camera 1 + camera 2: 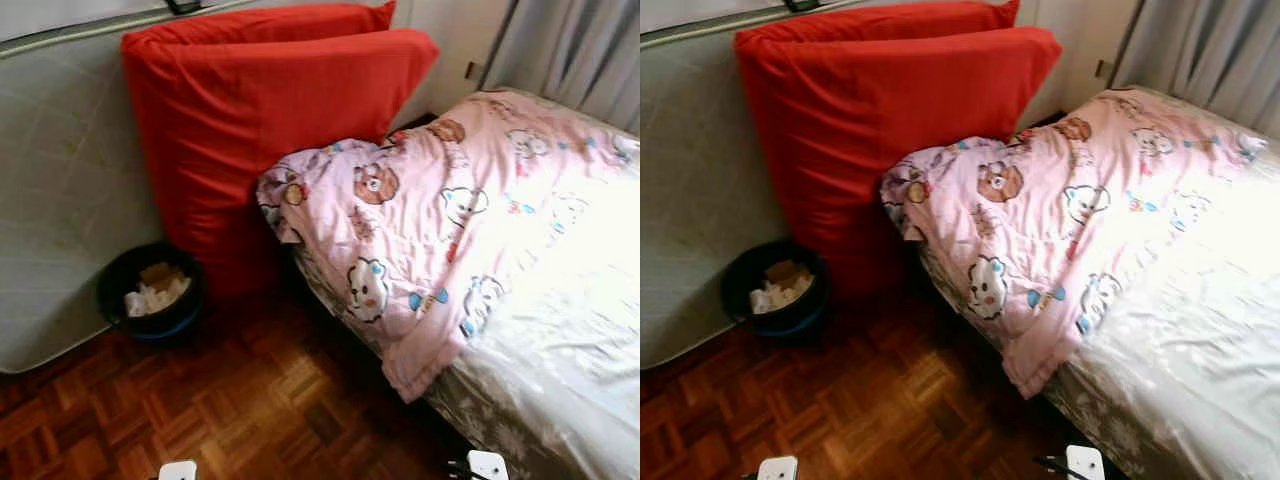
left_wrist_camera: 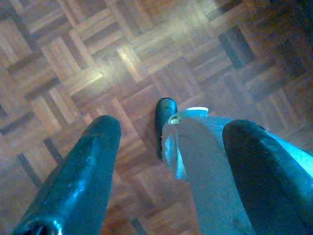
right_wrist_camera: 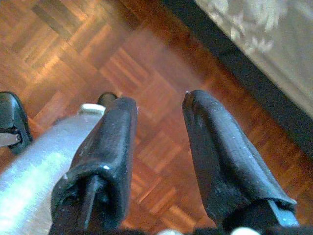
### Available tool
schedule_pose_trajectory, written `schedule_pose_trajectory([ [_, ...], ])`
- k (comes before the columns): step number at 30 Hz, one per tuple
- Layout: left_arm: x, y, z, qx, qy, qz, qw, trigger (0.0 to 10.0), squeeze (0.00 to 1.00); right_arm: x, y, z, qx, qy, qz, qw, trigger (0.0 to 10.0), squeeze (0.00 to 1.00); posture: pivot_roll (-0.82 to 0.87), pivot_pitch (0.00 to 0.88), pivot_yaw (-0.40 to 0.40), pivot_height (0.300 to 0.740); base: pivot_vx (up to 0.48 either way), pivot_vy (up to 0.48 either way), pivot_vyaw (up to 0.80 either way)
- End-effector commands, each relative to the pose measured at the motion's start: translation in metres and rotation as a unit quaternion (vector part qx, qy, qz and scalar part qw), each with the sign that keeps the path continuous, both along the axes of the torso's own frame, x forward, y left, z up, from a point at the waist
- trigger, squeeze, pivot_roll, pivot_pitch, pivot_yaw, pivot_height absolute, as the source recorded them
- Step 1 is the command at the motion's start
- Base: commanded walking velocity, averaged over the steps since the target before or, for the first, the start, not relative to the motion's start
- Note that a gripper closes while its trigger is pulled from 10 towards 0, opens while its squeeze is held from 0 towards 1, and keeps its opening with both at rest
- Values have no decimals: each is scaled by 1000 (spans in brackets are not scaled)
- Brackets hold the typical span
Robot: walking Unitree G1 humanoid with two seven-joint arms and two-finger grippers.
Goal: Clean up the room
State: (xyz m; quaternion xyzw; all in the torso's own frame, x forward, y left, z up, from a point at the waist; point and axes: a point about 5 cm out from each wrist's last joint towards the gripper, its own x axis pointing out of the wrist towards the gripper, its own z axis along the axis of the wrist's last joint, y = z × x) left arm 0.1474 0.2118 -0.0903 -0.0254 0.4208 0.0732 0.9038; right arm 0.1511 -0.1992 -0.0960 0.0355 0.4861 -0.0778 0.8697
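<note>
Parquet floor [image 1: 260, 400]: basketweave-block wood beneath both hanging arms.
Left gripper [image 2: 166, 147]: points down at the floor, fingers spread apart, nothing between them.
Right gripper [image 3: 159, 142]: hangs over the floor by the bed's edge, fingers parted, empty.
Pink quilt [image 1: 420, 220]: bunched over the bed's [image 1: 560, 380] near corner.
Red cushions [image 1: 260, 120]: upright against the wall.
Black bin [image 1: 150, 292]: on the floor, touching the cushions, holding crumpled paper.

Head cams looked forward and down from standing height, both catching the same bed [image 1: 560, 330], red cushions [image 1: 260, 130] and parquet floor [image 1: 230, 410] (right eye shifted slightly sideways). Each wrist cam pointed straight down its own jaws, close above that floor.
</note>
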Motion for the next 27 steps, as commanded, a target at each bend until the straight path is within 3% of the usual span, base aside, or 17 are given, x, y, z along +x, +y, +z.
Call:
schedule_pose_trajectory([
  [1, -14, 3, -6, -3, 26, 14, 1000, 10000, 0, 4, 2, 1, 3, -9, -17, 1000, 10000, 0, 16, 65, -39, 740, 0, 0, 800],
  [12, -15, 8, -5, 2, 31, 10, 999, 10000, 0, -3, -4, 0, 7, -12, -25, 1000, 10000, 0, 11, 43, -12, 740, 0, 0, 800],
  [27, 1, 6, -1, 6, 37, 4, 999, 10000, 0, 12, 3, 4, 10, -23, -40, 999, 10000, 0, -8, 0, 9, 740, 0, 0, 800],
])
